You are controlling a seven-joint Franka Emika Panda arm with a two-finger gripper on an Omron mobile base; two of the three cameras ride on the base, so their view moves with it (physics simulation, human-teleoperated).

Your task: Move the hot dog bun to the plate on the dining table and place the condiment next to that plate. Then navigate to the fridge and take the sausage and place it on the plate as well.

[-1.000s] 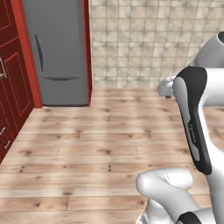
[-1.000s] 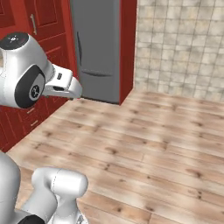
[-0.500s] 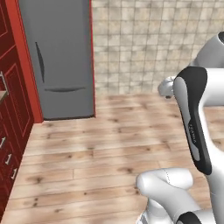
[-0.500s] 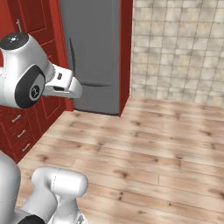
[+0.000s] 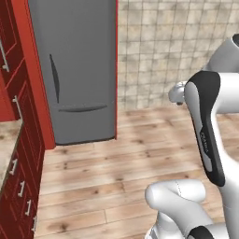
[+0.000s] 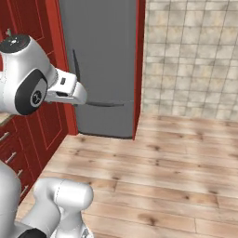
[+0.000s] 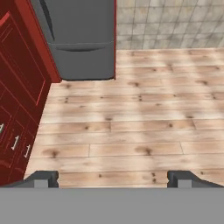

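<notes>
- The fridge (image 5: 77, 70) stands shut at 11 o'clock in the left base view, tall and grey, with red cabinets (image 5: 18, 140) on its left and a tiled wall (image 5: 177, 51) on its right.
- In the hand view, the tool (image 7: 113, 178) has its fingertips (image 7: 43, 177) set wide apart, holding nothing, over the wooden floor (image 7: 131, 122).
- The fridge's lower part sits at 11 o'clock there.

A: What's the room like?
B: Pale wooden plank floor (image 5: 121, 163), beige tiled wall (image 5: 172, 51) at the back.
A: And the left side?
B: Red cabinets (image 5: 14, 112) with metal handles, a marbled counter edge (image 5: 7, 140) beside them
</notes>
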